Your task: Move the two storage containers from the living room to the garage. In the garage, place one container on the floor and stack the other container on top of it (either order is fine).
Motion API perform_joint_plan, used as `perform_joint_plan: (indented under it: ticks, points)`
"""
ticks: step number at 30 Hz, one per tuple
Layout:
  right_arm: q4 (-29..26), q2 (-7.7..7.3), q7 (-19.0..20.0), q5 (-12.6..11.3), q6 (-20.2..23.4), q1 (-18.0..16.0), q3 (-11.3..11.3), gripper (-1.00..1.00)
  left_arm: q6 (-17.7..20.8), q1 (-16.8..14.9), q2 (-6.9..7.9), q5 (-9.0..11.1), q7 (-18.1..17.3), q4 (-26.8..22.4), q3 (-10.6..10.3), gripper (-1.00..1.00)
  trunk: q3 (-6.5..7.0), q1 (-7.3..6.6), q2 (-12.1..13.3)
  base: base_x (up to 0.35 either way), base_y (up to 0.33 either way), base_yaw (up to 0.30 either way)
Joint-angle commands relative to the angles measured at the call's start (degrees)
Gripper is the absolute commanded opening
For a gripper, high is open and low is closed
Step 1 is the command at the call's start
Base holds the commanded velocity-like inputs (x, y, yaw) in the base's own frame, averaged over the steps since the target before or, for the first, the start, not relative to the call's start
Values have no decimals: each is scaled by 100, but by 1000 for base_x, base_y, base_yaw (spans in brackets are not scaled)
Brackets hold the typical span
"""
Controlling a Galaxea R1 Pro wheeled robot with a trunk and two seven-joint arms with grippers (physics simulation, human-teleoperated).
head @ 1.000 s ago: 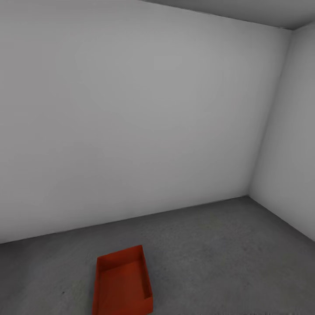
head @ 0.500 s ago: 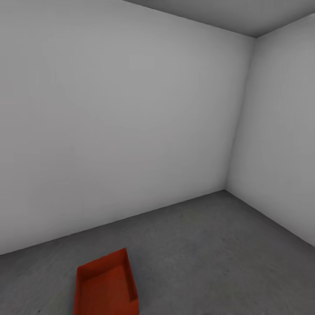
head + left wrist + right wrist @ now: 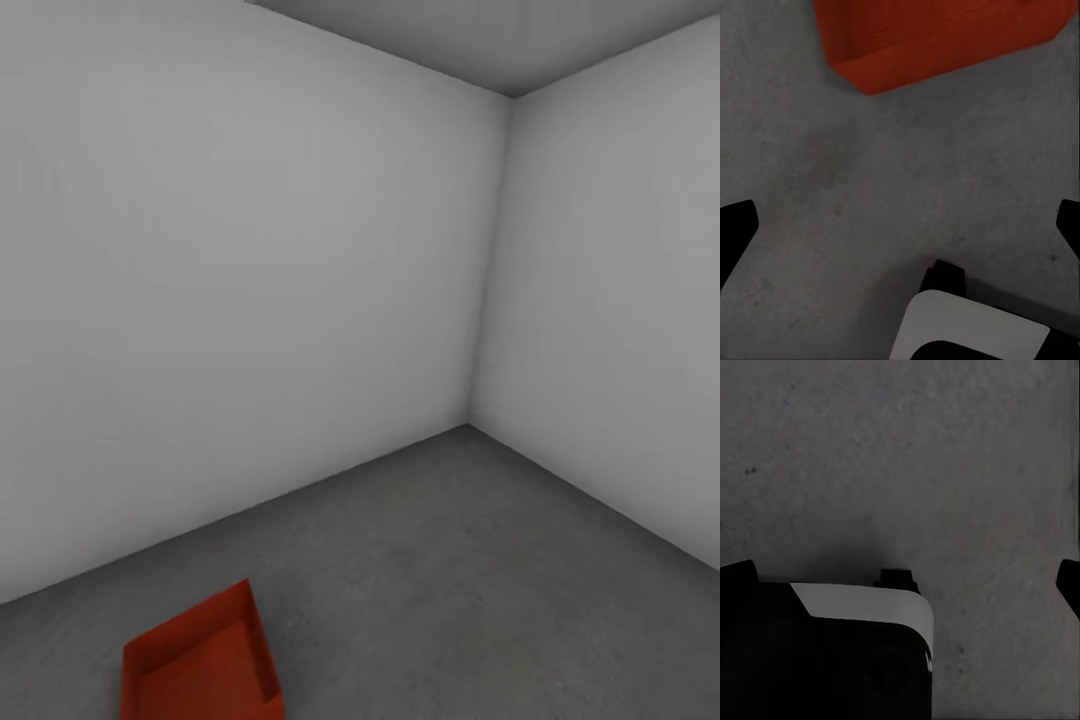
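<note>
Since a second ago our head view has swung right, so the room corner and storage container (image 3: 197,665) sit further left in frame.

We see one lidless red-orange box with thin straight walls resting on the rough mottled grey concrete floor (image 3: 470,570), near the plain white wall (image 3: 230,280), with open floor running to the corner. Our left gripper (image 3: 900,225) and right gripper (image 3: 900,577) hang over concrete, fingers spread wide, holding nothing; the left is near the box's edge.
</note>
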Motion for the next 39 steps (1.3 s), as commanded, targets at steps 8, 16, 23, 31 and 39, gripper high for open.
perform_joint_plan:
  ticks: [8,16,23,31,39]
  points:
    - [19,8,-31,30,-27,-9,8,100,16,-3,1,13,9,-2,20,100,-7,0,-4,0,0,-297]
    - [19,2,-31,28,-27,-9,6,100,16,-3,-14,14,9,0,20,100,-7,0,-4,0,0,-297]
    - [19,-1,-31,28,-27,-9,7,100,4,376,-159,24,2,9,23,100,-7,0,-4,0,0,-297]
    - [19,3,-31,24,-27,-9,7,100,-371,823,-236,39,0,15,27,100,-7,0,-4,0,0,-297]
    - [19,7,-32,19,-27,-9,6,100,-495,984,-265,41,0,15,21,100,-7,0,-4,0,0,-297]
